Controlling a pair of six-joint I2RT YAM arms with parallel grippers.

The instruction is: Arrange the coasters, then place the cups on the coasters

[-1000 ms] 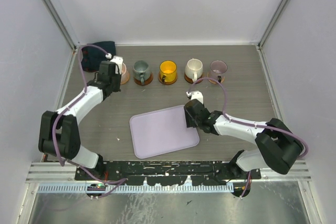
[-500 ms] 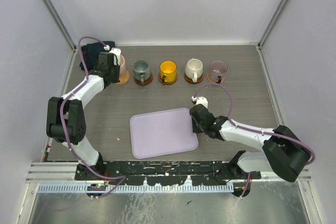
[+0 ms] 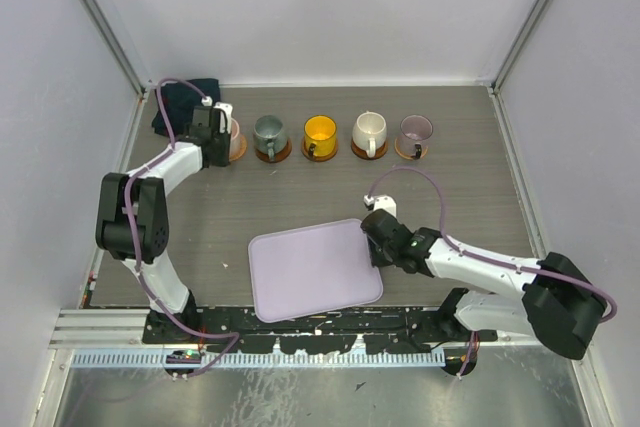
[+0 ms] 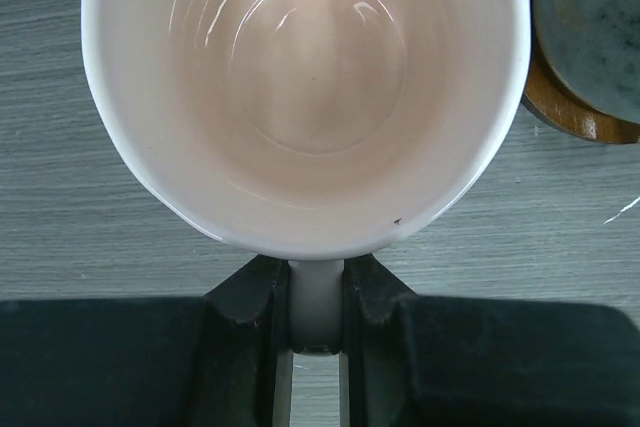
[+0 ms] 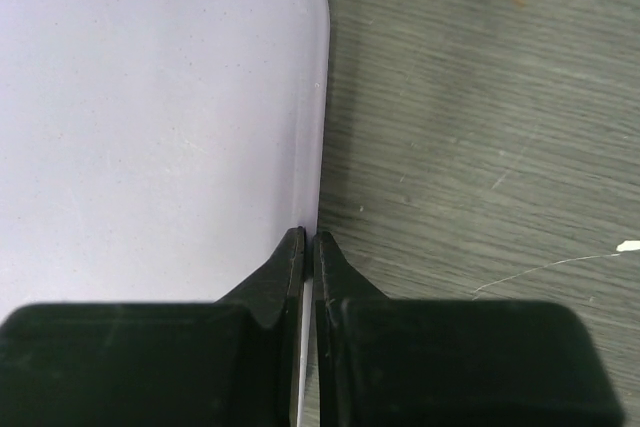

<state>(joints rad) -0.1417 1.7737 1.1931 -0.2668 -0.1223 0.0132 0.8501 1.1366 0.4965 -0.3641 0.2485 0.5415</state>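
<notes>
Left end effector [image 4: 316, 292] clamped on the pink cup [image 4: 305, 87] by its handle, far left of the row; grey-green cup [image 3: 268, 133] next along on its brown coaster [image 3: 273, 155]; right end effector [image 5: 308, 247] pinched tight on the lilac tray [image 5: 150, 127], gripping its right rim on the bench [image 3: 200, 217]

Grey wood-grain table [image 3: 300, 187], plain white walls [image 3: 320, 7], aluminium corner posts [image 3: 101, 17], metal rail [image 3: 90, 325] along the near edge
</notes>
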